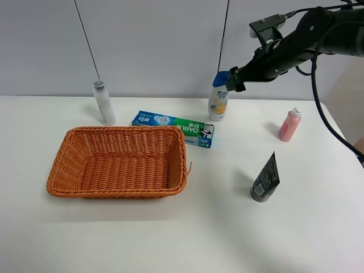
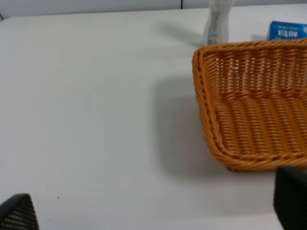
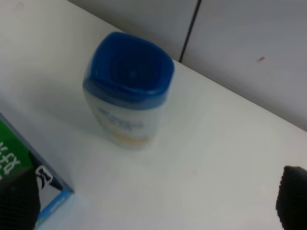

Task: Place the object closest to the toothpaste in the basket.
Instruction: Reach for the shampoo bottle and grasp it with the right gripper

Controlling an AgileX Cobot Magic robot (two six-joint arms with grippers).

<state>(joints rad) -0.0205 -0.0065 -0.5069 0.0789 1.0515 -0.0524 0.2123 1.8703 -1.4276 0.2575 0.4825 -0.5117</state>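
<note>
Approach for the pick, nothing gripped.
Left pincer (image 2: 154,206) hangs spread near the basket (image 1: 57,170). Toothpaste box (image 1: 170,126) lies just behind it on the tabletop (image 1: 239,239), with the shampoo bottle (image 1: 218,102) upright beside the box's right end. Right pincer (image 1: 234,78), spread wide, hovers by its cap and probably must lower around the bottle, then close.

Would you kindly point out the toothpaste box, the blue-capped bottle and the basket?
toothpaste box (image 1: 173,128): exterior high view, middle of its top face.
blue-capped bottle (image 3: 126,88): right wrist view, front of its cap.
basket (image 1: 116,192): exterior high view, near rim.
</note>
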